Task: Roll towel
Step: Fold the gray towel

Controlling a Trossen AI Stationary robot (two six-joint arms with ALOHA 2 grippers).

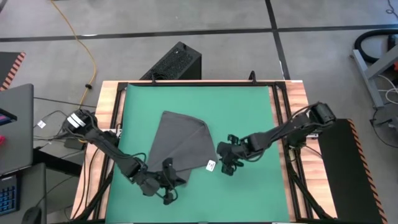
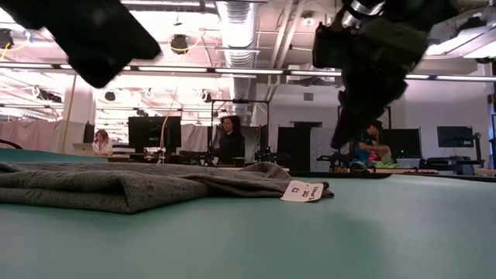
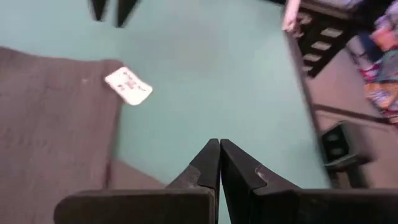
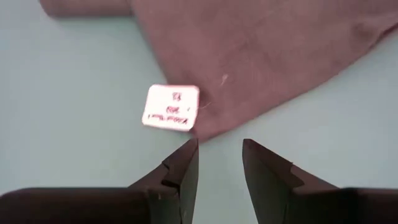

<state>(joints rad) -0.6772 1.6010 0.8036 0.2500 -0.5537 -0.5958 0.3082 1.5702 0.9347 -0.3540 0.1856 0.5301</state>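
Note:
The dark grey towel (image 1: 177,148) lies folded in a rough triangle on the green mat (image 1: 249,118). Its white tag (image 1: 211,165) sticks out at its near right corner (image 4: 205,127). My right gripper (image 4: 219,148) hovers open just right of that corner and the tag (image 4: 171,107), pointing slantwise down, and also shows in the high view (image 1: 225,164). My left gripper (image 3: 219,146) is shut above the mat beside the towel's near edge (image 3: 134,177), at the towel's near end (image 1: 168,185). In the low view the towel (image 2: 132,186) and tag (image 2: 302,191) rest flat, with both grippers above them.
Black frame rails (image 1: 281,118) and wooden table edges (image 1: 298,93) border the mat. A black box (image 1: 175,62) stands beyond the far edge, and a laptop (image 1: 15,124) lies off to the left. Bare mat lies right of the towel. People sit in the room behind (image 2: 229,132).

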